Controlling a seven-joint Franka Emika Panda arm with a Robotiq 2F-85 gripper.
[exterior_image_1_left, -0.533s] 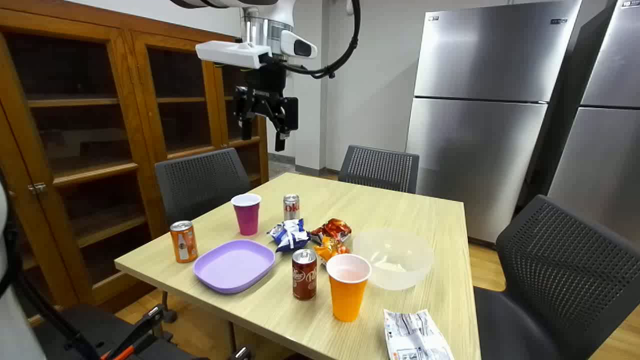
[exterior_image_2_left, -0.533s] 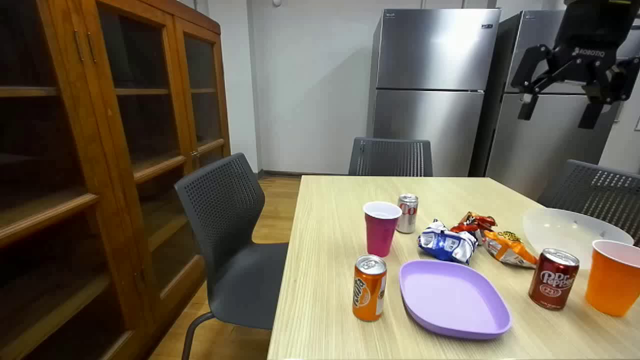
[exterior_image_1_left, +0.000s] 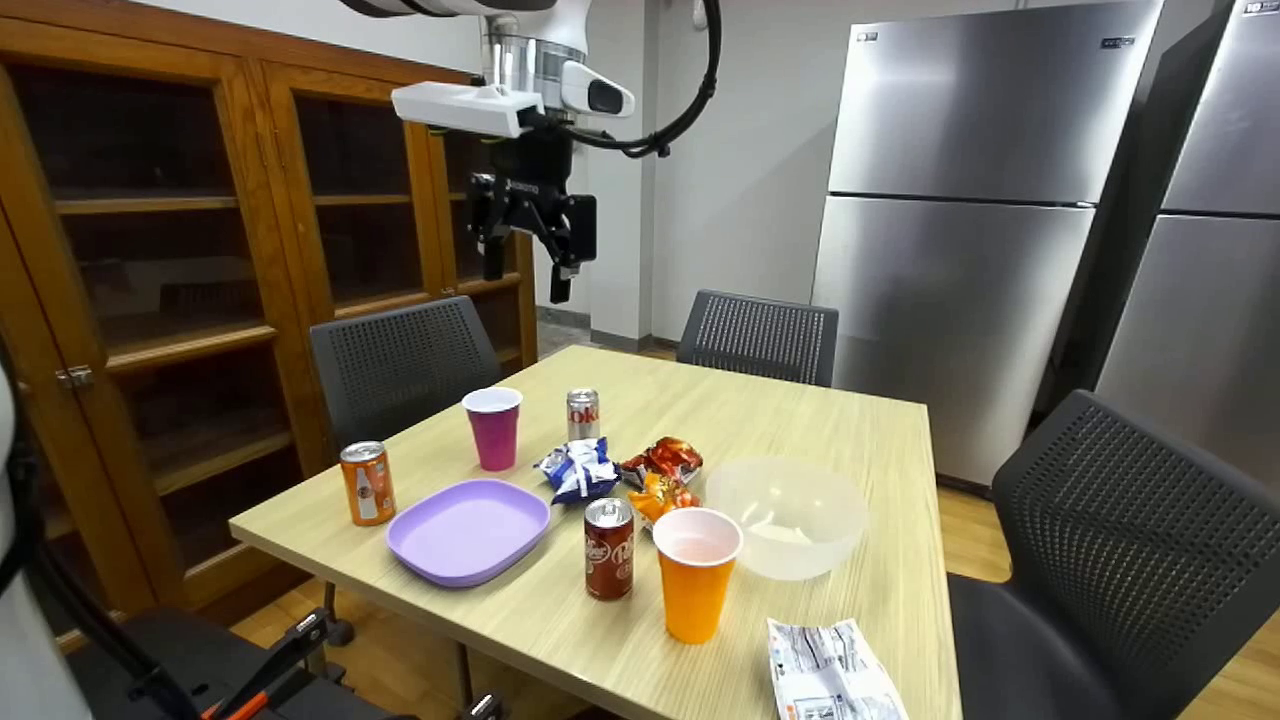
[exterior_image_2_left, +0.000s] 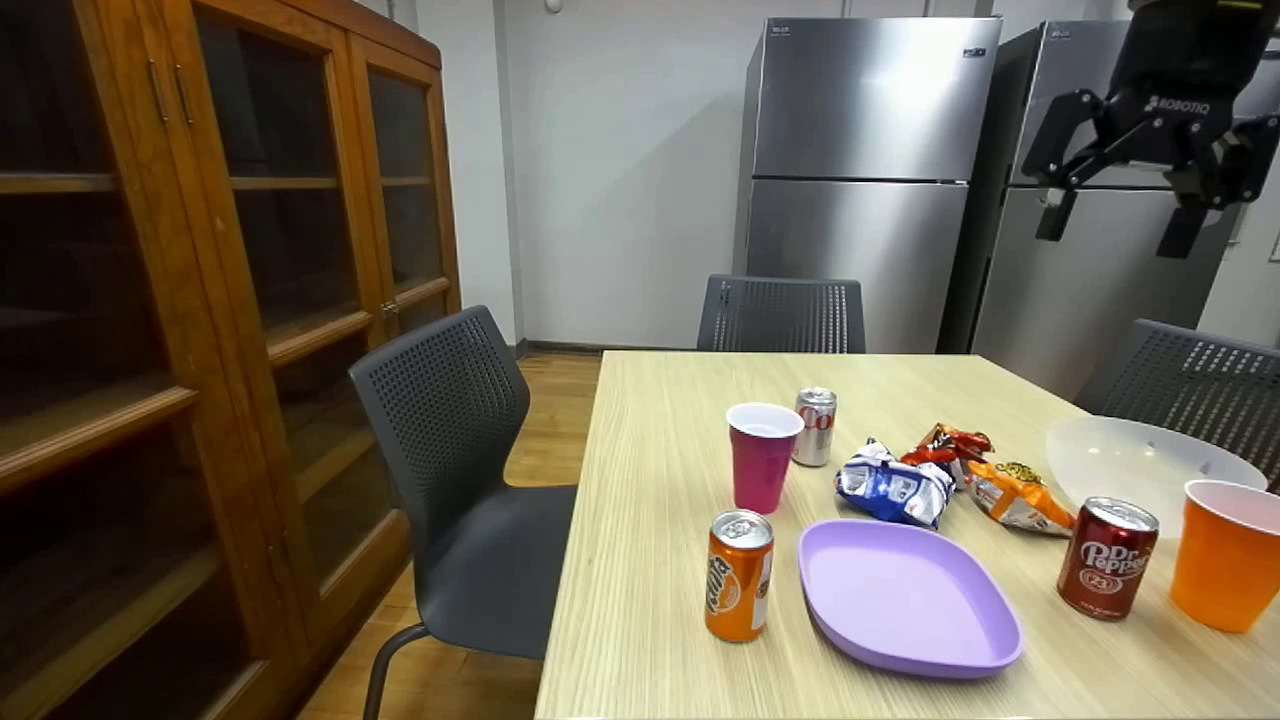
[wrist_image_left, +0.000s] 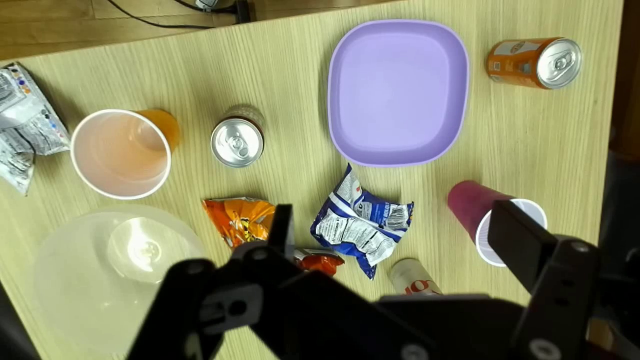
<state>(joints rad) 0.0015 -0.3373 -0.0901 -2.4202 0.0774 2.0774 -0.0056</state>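
Four bags (exterior_image_1_left: 578, 476) are lying, presumably too soft to stand, one near the table edge (exterior_image_1_left: 928, 610); we're seeing the gripper (exterior_image_2_left: 1114, 238) hanging overhead, spread wide, empty.

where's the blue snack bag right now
In an exterior view, the blue snack bag lies right of centre, just behind the purple plate and left of the red bag.

The fingers (exterior_image_2_left: 1183, 232) hang downward, spread wide apart
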